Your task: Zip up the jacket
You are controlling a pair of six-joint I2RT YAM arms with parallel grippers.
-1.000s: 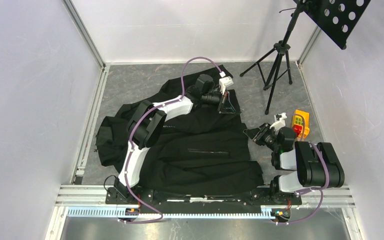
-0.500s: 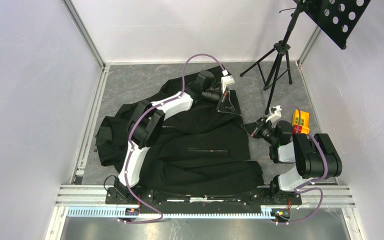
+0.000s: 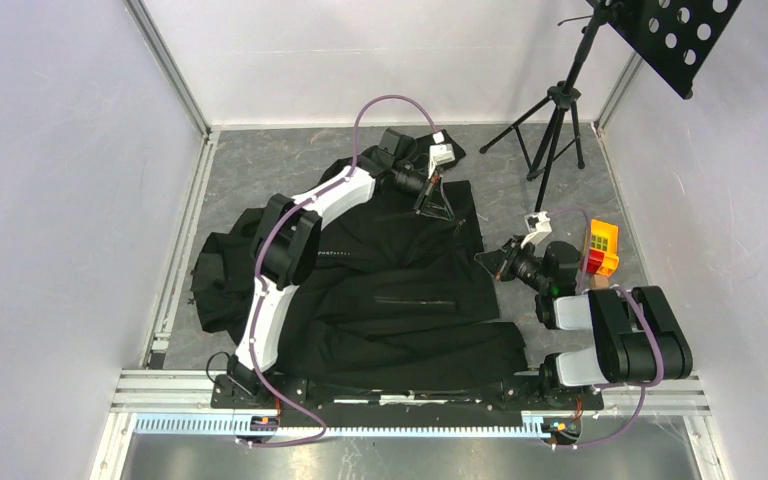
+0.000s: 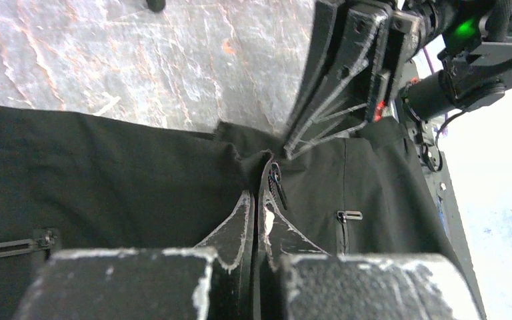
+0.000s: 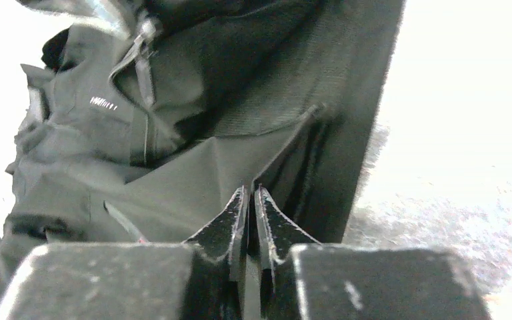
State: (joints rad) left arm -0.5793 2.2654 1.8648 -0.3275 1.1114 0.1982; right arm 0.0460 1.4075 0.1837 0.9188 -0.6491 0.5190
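Here, left arm point(image 3: 312, 205) outstretched and right arm point(image 3: 628, 342) folded, left tool point(image 4: 256, 200) and right tool point(image 5: 251, 191) each clench the jacket point(image 3: 400, 312).

The left gripper point(image 3: 434, 203) now sits further toward the upper left of the overhead frame than a second ago, its forearm stretched straighter; the right gripper point(image 3: 484, 259) has slid up and left onto the right edge of the jacket point(image 3: 400, 310); its jaws, apart before, now pinch the fabric.
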